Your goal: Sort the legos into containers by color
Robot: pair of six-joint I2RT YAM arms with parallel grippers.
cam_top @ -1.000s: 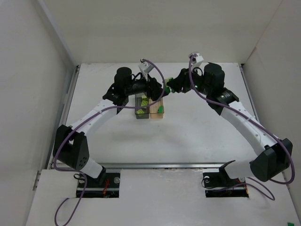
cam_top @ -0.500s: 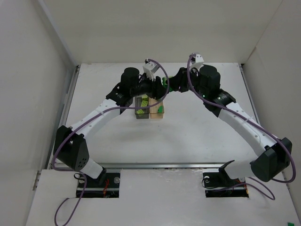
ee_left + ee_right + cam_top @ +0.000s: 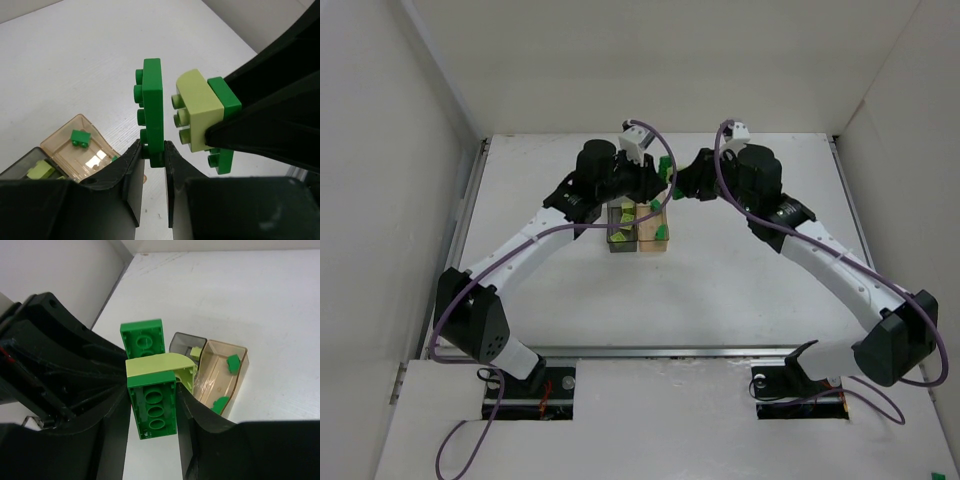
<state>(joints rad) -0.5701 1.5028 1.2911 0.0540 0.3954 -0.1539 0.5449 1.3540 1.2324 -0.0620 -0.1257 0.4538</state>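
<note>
Over the table (image 3: 750, 270), we note:
Left gripper (image 3: 153, 150): jaws pinching a dark green plate (image 3: 152, 100) on edge.
Right gripper (image 3: 152, 407): jaws clamping a dark green brick (image 3: 152, 412) bearing a pale brick (image 3: 155, 365), just beside the plate.
Amber bin (image 3: 212, 371): two dark green legos (image 3: 233, 361) inside.
Grey bin (image 3: 181, 341): pale legos (image 3: 40, 171) inside.

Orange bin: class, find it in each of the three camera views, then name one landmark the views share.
Top view: orange bin, picture centre, the right one of two bins.
Left wrist view: orange bin, lower left.
Right wrist view: orange bin, right of centre.
Shared landmark: the dark grey bin right beside it, on its left in all three views.
</note>
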